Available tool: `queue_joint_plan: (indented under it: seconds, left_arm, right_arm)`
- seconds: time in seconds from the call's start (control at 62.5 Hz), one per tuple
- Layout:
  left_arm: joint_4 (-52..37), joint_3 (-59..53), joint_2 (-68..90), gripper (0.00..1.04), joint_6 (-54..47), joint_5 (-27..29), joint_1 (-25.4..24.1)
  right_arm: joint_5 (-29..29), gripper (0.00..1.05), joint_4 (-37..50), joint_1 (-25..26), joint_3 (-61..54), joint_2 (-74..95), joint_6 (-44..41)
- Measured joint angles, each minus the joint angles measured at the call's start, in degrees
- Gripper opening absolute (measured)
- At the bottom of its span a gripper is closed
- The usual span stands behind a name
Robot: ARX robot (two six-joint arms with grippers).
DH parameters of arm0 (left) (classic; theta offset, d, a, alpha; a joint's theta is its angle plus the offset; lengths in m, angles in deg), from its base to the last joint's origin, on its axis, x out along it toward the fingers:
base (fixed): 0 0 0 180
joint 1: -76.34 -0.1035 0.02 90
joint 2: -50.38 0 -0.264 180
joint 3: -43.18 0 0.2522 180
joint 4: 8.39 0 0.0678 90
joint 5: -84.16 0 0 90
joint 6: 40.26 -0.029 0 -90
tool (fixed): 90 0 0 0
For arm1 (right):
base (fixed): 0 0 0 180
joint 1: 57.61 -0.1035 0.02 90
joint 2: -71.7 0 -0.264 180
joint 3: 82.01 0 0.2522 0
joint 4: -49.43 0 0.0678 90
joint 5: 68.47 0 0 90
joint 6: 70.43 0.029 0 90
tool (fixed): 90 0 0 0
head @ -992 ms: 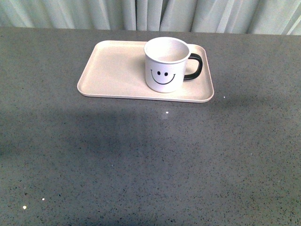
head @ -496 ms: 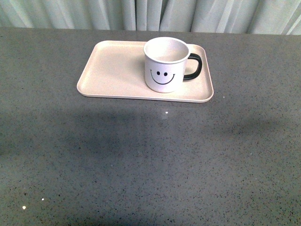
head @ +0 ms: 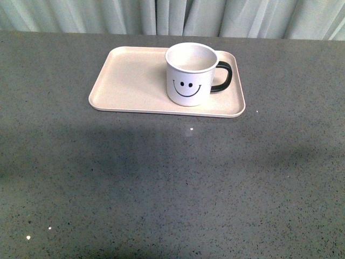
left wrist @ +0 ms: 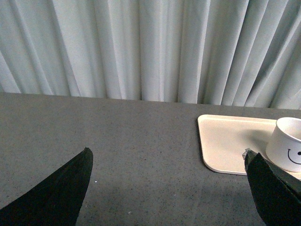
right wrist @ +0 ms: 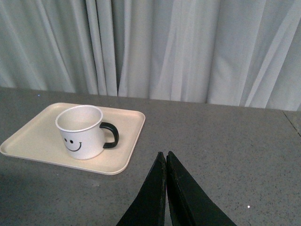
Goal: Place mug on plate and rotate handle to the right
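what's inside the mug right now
The mug looks empty: its white inner wall shows in the front and right wrist views, with nothing sticking out. The very bottom is hidden by the near rim. It stands upright on the plate.

Looks like some kind of lab or test setup rather than anyone's home. You've got a plain grey speckled desk with pale pleated curtains hung right behind it as a backdrop, and the only stuff out is a cream plate with a smiley mug.
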Motion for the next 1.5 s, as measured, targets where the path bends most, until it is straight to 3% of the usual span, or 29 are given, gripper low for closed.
queue_joint_plan:
  seconds: [0.336,0.912,1.024,1.201,1.505]
  left_arm:
    - [0.0,0.0,0.0,0.95,0.0,0.0,0.0]
    - [0.0,0.0,0.0,0.95,0.02,0.0,0.0]
    - [0.0,0.0,0.0,0.95,0.02,0.02,0.0]
    - [0.0,0.0,0.0,0.95,0.0,0.0,0.0]
    - [0.0,0.0,0.0,0.95,0.0,0.0,0.0]
  right_arm:
    - [-0.02,0.02,-10.97,0.0,-0.02,-11.65,-0.02]
    - [0.0,0.02,-22.12,0.0,-0.02,-22.88,0.0]
    - [0.02,0.02,-31.54,0.0,-0.02,-30.64,0.0]
    - [0.02,0.02,-32.26,0.0,-0.02,-32.72,0.0]
    - [0.0,0.55,-32.26,0.0,-0.02,-32.81,-0.02]
